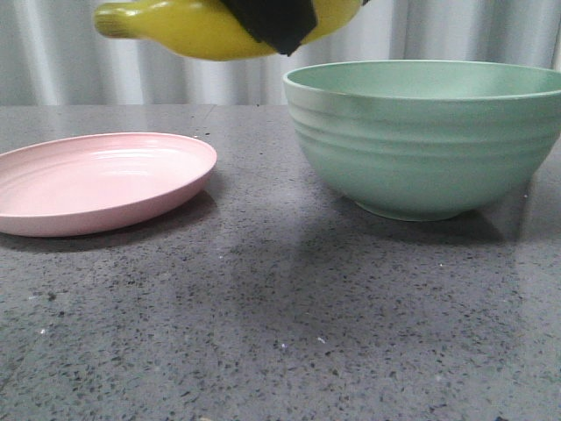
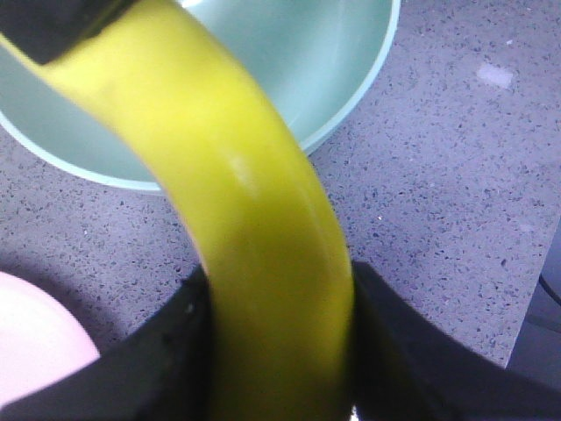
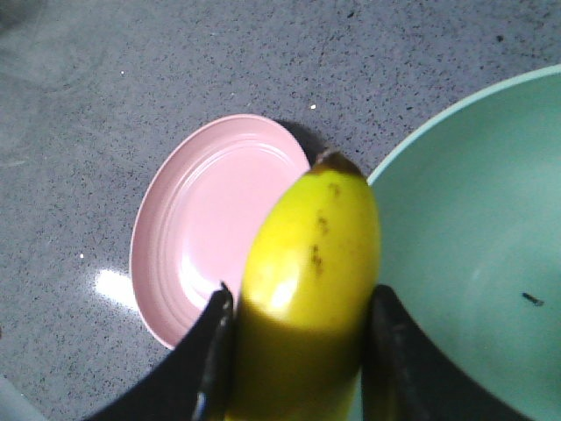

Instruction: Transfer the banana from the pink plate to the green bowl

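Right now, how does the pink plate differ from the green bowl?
The plate is pale pink, shallow and low-rimmed; the bowl is mint green, deep and much taller. The plate carries faint rings on its inner face, while the bowl has ridges around its outside. The plate sits on the left, the bowl on the right. Both are round, matte, empty and rest on the grey table, apart from each other.

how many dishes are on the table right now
2. The pink plate sits on the left, empty; the green bowl stands on the right, apart from it. None seems hidden.
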Available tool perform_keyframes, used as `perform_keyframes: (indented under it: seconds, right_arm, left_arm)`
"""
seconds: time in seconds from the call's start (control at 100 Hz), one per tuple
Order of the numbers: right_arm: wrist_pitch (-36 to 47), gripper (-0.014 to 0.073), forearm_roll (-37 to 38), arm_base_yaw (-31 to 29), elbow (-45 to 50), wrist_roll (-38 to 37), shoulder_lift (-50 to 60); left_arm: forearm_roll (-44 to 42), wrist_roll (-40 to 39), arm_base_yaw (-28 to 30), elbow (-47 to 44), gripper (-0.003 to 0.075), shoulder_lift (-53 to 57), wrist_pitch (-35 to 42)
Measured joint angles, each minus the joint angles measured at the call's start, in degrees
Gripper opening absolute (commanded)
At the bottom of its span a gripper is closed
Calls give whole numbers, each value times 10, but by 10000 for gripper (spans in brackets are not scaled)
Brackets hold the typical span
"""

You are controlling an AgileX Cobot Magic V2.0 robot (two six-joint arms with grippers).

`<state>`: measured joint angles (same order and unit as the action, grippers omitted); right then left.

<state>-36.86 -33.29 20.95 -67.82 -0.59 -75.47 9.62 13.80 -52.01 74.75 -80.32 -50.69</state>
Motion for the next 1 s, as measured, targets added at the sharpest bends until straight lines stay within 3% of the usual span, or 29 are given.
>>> perform_keyframes:
  seconds: [0.12,0.23,0.55,0.86,1.0]
  right_arm:
    - [2,-65,-1,0,0,2,0]
    - [-3,-65,1,1,0,14,0]
    - [2,-65,22,-18,-32,37,0]
    - [34,-65,94,-87,-69,39,0]
    - [38,-62,168,-98,-69,39,0]
  left_arm:
    - [0,0,0,0,384,0,0]
    - [-5,2,0,7,465,0,1]
    - [-50,3,0,32,463,51,-5]
    - [-51,-5,0,33,463,96,-5]
    - [-48,-7,0,33,463,96,-6]
